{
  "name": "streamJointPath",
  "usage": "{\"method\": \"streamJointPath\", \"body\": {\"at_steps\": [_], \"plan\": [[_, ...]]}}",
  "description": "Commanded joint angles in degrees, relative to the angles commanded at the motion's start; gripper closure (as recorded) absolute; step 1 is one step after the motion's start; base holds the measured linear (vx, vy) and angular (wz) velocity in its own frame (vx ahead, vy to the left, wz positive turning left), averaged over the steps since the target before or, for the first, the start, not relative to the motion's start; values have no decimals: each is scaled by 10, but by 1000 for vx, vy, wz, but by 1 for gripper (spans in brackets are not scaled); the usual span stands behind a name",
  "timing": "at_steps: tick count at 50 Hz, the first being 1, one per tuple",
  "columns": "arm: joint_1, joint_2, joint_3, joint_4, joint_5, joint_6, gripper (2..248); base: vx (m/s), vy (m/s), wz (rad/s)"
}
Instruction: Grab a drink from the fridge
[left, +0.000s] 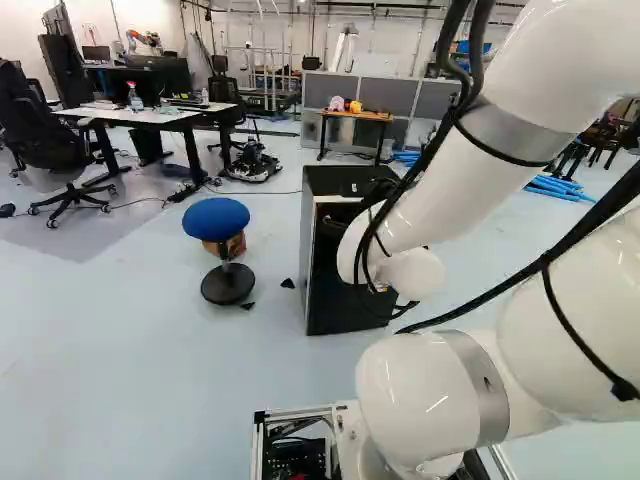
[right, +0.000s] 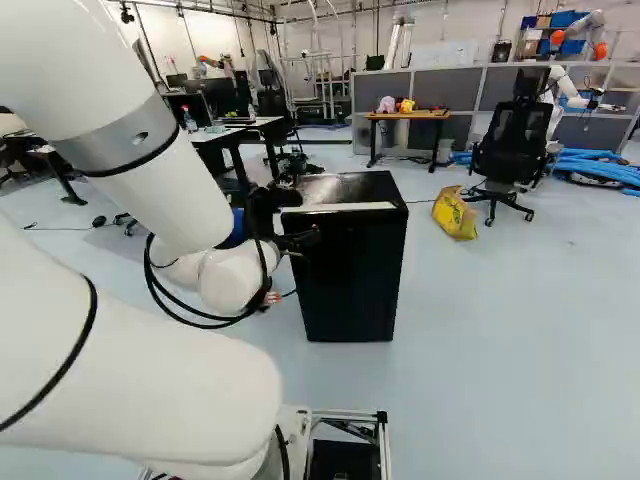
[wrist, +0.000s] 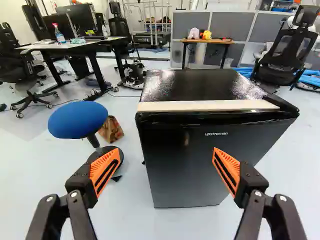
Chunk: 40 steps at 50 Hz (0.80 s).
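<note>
Two orange-padded fingers on the black gripper (right: 305, 218), set wide apart with nothing clamped between. Straight ahead of the gripper (wrist: 167, 152) in the wrist view, a squat black box-shaped fridge (wrist: 175, 172) upright on the pale blue-grey floor (left: 120, 340), with a glossy speckled top and a long cream-coloured strip (wrist: 210, 105) along the near edge of that top. Right fingertip visually over the dark front face, left one over the floor beside it; impossible to tell any contact from here. In the right base view, a thick white jointed arm (right: 165, 190) with black cables, near and left of the fridge. To the left of the fridge, a round blue-seated stool (left: 215, 218) on a black disc base, with a small brown box (left: 232, 246) just beside. Far left, a long white-topped desk (wrist: 75, 46) bearing a clear spray bottle with a red top (wrist: 60, 35). Far behind the fridge, a small wooden-topped table (wrist: 215, 41) with a pink toy (wrist: 194, 33) and a yellow toy (wrist: 206, 35), before grey partition panels (wrist: 230, 25). Far right, a black high-backed office chair (right: 515, 135) near a crumpled yellow bag (right: 455, 213) on the floor.
</note>
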<state>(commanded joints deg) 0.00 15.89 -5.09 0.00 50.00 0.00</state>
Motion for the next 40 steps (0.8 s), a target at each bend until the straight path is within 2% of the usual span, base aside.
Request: {"method": "streamJointPath", "body": {"at_steps": [22, 40], "plan": [[0, -4, -3, 0, 0, 0, 3, 0, 0, 0], [0, -25, -21, 0, 0, 0, 3, 0, 0, 0]]}}
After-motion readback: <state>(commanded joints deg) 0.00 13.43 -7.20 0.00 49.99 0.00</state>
